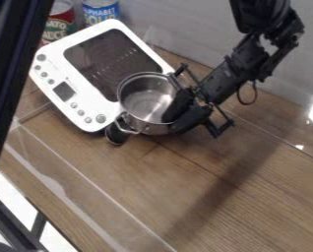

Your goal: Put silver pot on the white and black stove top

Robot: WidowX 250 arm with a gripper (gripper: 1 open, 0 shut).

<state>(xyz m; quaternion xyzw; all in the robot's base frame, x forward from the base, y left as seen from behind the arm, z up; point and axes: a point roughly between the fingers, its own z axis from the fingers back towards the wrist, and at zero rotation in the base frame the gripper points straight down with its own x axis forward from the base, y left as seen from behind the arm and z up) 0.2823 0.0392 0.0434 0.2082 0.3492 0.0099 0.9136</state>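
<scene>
Silver pot (148,101) sits at centre-left of the frame, its base over the wooden table beside the lower right edge of the white and black stove top (96,61), off the stove, it seems. Against the pot's right side is the gripper (186,106); its jaws clamp the wall. Outward, the black arm runs up to the upper right over the wooden table (186,197). Judging by its thin shiny steel, the pot should be light, rigid and slippery; the rim or right wall offers the surest hold, better than the thin wire handle.
</scene>
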